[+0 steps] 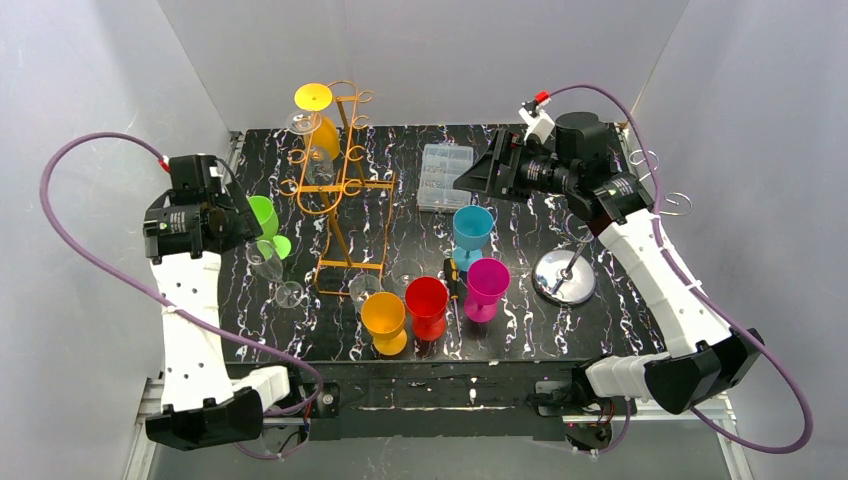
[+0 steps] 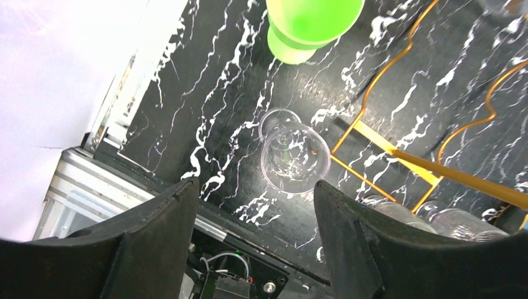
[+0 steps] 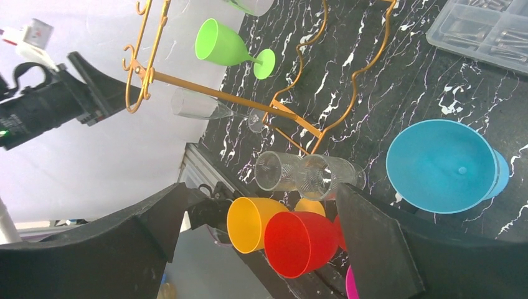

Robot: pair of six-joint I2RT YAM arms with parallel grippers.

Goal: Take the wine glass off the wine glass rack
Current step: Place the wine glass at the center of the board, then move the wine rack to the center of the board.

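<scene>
The left fingers are held apart with nothing clamped between them. Below the gap, a clear wine glass is seen from above, standing on the black, white-veined table and apart from both fingers. This glass is off the orange wire rack. It is set just beside the rack's foot on its left side, near the front edge of the table. A green glass is found near it, farther from the front edge. On the rack itself a yellow glass is hung by its base near the top, and a clear glass is hung from the crossbar.

The right fingers are spread wide and nothing is held by them. They are kept in the air over the far right part of the table, well apart from the rack. A blue glass is placed below and in front of them, with a magenta glass, a red glass and an orange glass standing nearer the front edge. Two more clear glasses are seen at the rack's foot. A clear plastic box is set behind the blue glass, and a chrome stand with a round base is placed to the right.
</scene>
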